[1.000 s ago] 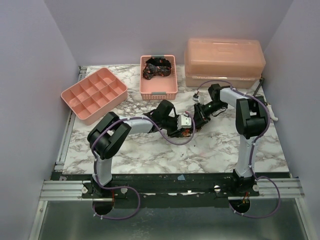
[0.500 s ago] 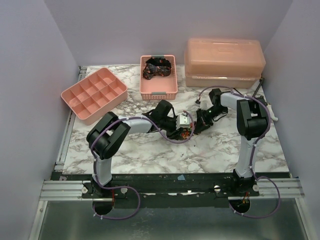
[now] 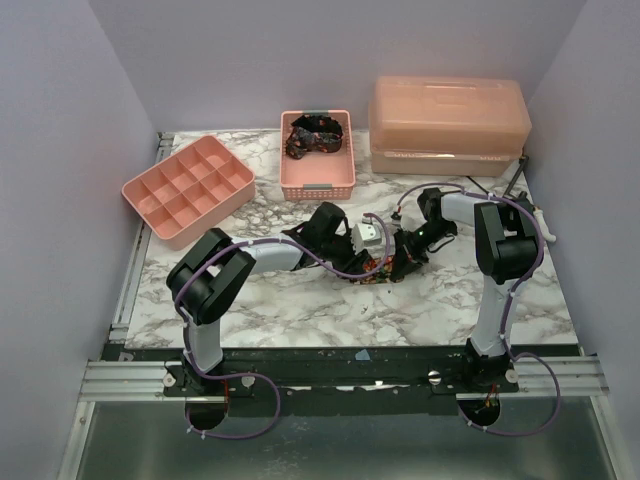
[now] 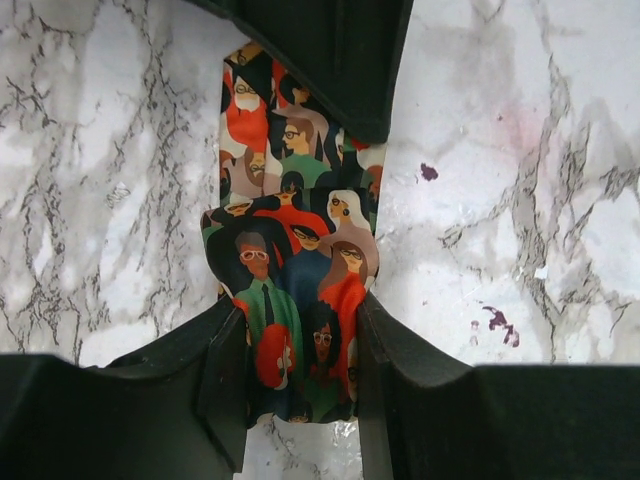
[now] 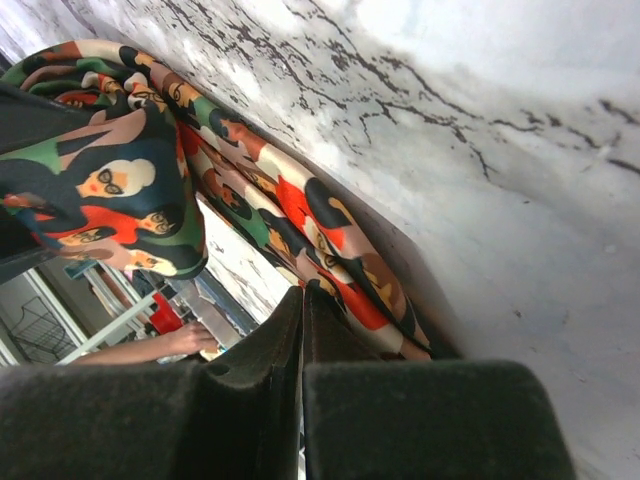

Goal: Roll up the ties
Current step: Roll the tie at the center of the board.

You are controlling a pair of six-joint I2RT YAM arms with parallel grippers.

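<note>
Just brought the right gripper (image 5: pixel 302 300) down and in beside the left gripper (image 4: pixel 298 385) and shut its jaws, tips meeting at the edge of the printed tie (image 4: pixel 298 250); hard to tell whether pinching fabric or merely touching it. Still clamping that tie across its width in the left jaws, low on the marble table (image 3: pixel 300 310) midway between the arms. Likely marks a fresh hold for the next turn, with no finished roll showing yet.
</note>
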